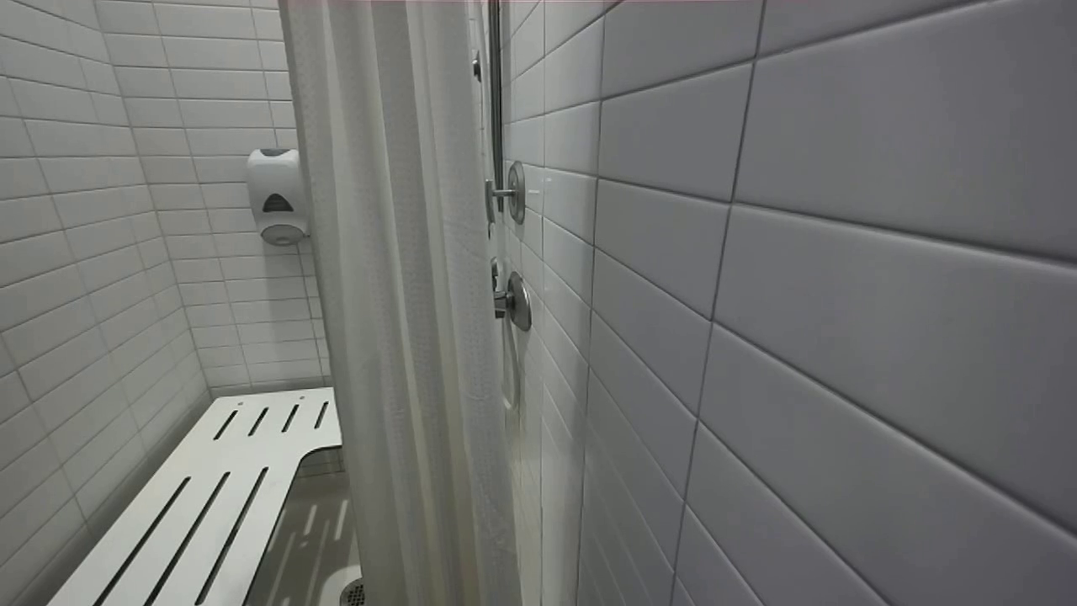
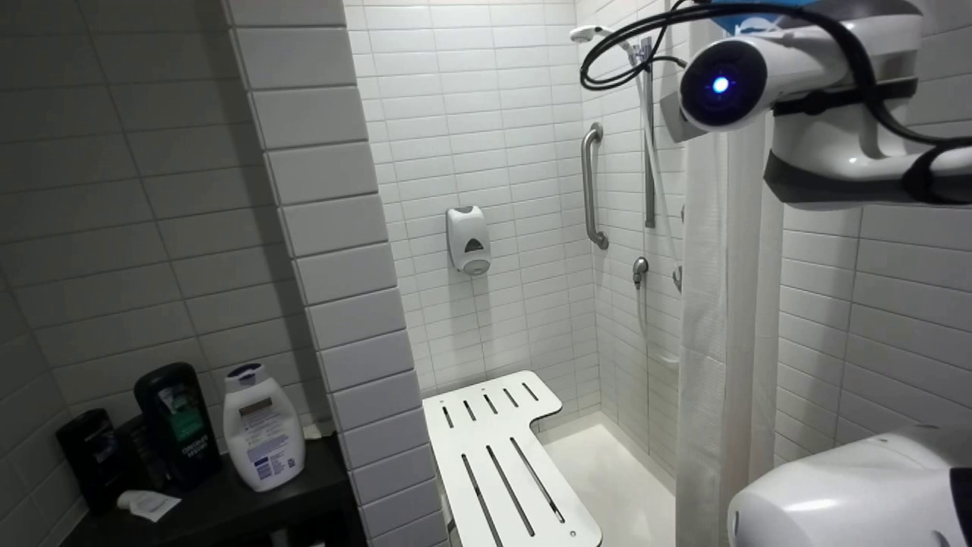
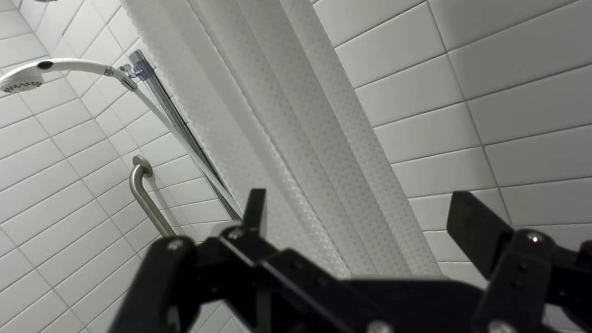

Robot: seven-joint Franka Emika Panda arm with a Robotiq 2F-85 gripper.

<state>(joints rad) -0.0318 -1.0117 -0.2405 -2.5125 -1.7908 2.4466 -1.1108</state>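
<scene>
The hand [image 3: 358, 203] stands with its two fingers [image 3: 474, 229] wide apart, and the shower curtain [image 3: 296, 138] lies ahead of it, filling most of the gap between the tips in the wrist view; whether either finger touches the cloth cannot be told. One curtain edge passes just outside the finger on that view's left, so this finger overlaps the cloth, while the opposite edge falls inside the right finger, leaving a strip of tiled wall [image 3: 425, 171] showing between. More of this wall spreads to the hand's right, its depth hard to judge. To the hand's left, past the curtain's edge, come the slide rail [image 3: 169, 108], the grab bar [image 3: 149, 203] and, farther out, the shower head [image 3: 23, 79]. The curtain's long axis and folds slant across the hand's opening, from above its left finger down towards its right one; in both exterior views the curtain hangs upright. In an exterior view the arm [image 2: 828, 144] overlaps the curtain's upper part, and the slotted seat [image 2: 493, 479] sits lower than this arm, with shower floor [image 2: 607, 463] between seat and curtain.
</scene>
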